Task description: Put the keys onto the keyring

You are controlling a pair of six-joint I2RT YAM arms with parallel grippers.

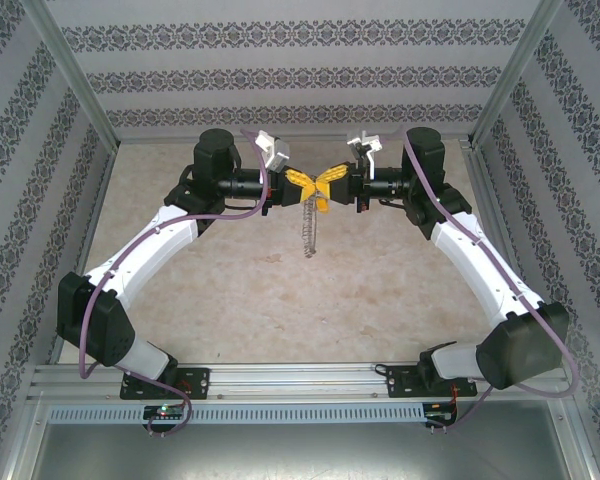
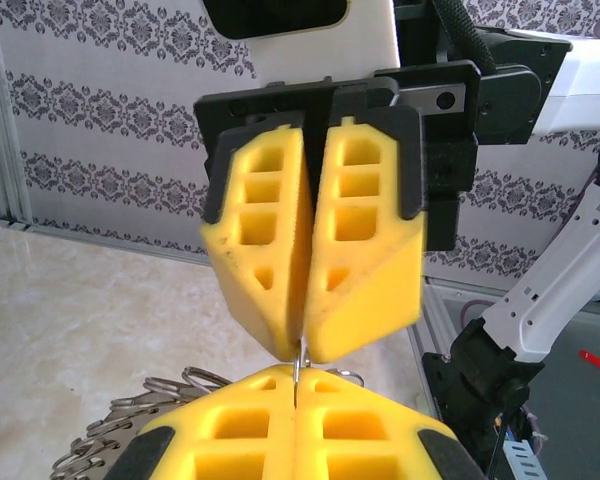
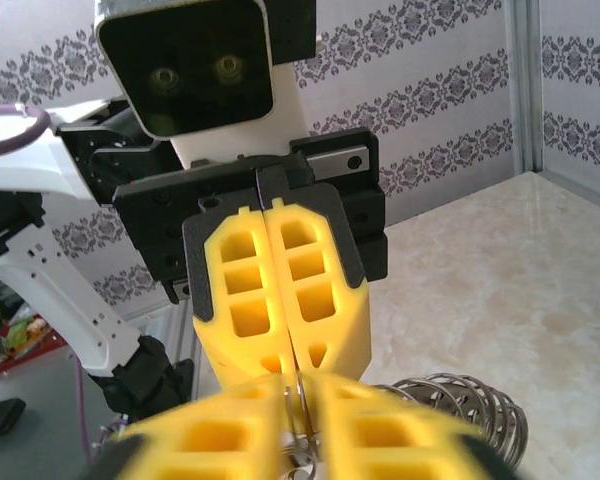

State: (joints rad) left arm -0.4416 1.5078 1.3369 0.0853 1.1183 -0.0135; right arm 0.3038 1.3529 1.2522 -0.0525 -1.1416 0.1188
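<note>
Reading top external first: the left end effector [image 1: 302,183] and right end effector [image 1: 330,178] meet tip to tip, raised over the middle of the far tabletop [image 1: 230,290]. The keyring [image 1: 307,228] hangs straight down from that meeting point. Its long axis is vertical, crosswise to the line of the two wrists, and its low end looks clear of the surface. Neither arm is nearer; both are at the same spot.

Left wrist: my own fingers are pressed flat together at the bottom of frame. The right end effector [image 2: 302,345] faces me, its tips slightly open around a thin silvery sliver [image 2: 299,368] that runs down into my own pinch. I cannot tell whether that sliver is the key's blade or ring wire. Ring loops and small keys [image 2: 145,410] spill out low left, just under the pinch.

Right wrist: the left end effector [image 3: 292,365] is closed along its whole length, tip touching mine. The key bundle [image 3: 465,405] lies low right, below the contact.

Judgement: the left holds the keyring. The coming move turns on the sliver staying in line with the ring wire at the meeting point.
</note>
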